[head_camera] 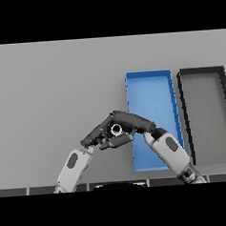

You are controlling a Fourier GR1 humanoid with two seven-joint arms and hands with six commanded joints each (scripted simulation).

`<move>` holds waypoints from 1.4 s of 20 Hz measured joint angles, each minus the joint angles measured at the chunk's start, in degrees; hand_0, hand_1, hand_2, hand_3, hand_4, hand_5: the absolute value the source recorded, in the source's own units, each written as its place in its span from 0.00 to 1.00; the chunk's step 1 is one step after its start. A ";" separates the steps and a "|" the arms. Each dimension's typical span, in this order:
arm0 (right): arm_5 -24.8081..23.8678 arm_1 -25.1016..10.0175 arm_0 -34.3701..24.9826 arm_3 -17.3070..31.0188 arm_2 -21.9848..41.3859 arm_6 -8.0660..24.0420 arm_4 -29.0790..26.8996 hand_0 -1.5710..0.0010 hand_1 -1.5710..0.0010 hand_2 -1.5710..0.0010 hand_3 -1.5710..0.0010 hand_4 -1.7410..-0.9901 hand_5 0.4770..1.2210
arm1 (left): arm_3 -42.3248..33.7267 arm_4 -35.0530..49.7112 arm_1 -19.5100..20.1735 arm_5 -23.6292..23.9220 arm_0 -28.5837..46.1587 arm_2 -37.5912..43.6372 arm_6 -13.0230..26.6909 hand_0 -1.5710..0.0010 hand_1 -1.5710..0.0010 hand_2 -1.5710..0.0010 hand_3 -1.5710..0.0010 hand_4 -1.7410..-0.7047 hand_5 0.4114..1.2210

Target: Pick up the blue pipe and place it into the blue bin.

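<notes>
Right hand (134, 122) reaching left over blue bin (151, 88) edge, fingers curled; grasp contents unclear. Left hand (98, 134) touching it, fingers straight.

A plain grey tabletop (51, 90) fills much of the scene, matte and evenly lit, with no strong shadows. Beyond and to the left of the fingers it runs bare and uniform. No wall or window shows.
</notes>
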 measured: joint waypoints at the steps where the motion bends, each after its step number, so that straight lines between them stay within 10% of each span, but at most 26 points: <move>1: 0.08 0.05 0.64 -0.91 0.51 -0.86 1.41 0.08 0.08 0.08 0.11 0.35 0.76 | 0.80 -0.33 -0.17 -0.58 -0.85 0.29 -1.14 0.00 0.00 0.02 0.10 0.02 1.00; 9: 0.82 5.05 1.66 -0.46 -0.97 3.70 -0.13 0.01 0.01 0.01 0.02 0.33 0.96 | 0.36 -0.26 -0.01 0.72 -0.29 0.89 -2.98 0.00 0.00 0.00 0.20 0.01 1.00; 14: 1.26 6.94 2.86 -1.47 -2.43 4.92 1.91 0.00 0.00 0.00 0.01 0.32 0.99 | 0.50 -3.58 1.44 -1.08 -0.89 0.29 -3.16 0.62 0.64 0.65 0.73 0.47 1.00; 21: 2.63 9.58 3.45 -1.85 -4.08 2.56 5.16 0.00 0.00 0.00 0.00 0.32 1.00 | 0.67 -3.40 1.74 -3.53 -1.02 1.54 4.07 0.92 0.93 0.93 0.94 0.72 0.39; 28: 3.24 12.55 3.48 -1.45 -5.38 1.42 6.83 0.00 0.00 0.00 0.00 0.33 1.00 | 1.76 -2.84 1.26 -2.54 -1.04 2.27 7.43 0.98 0.98 0.98 0.99 0.74 0.15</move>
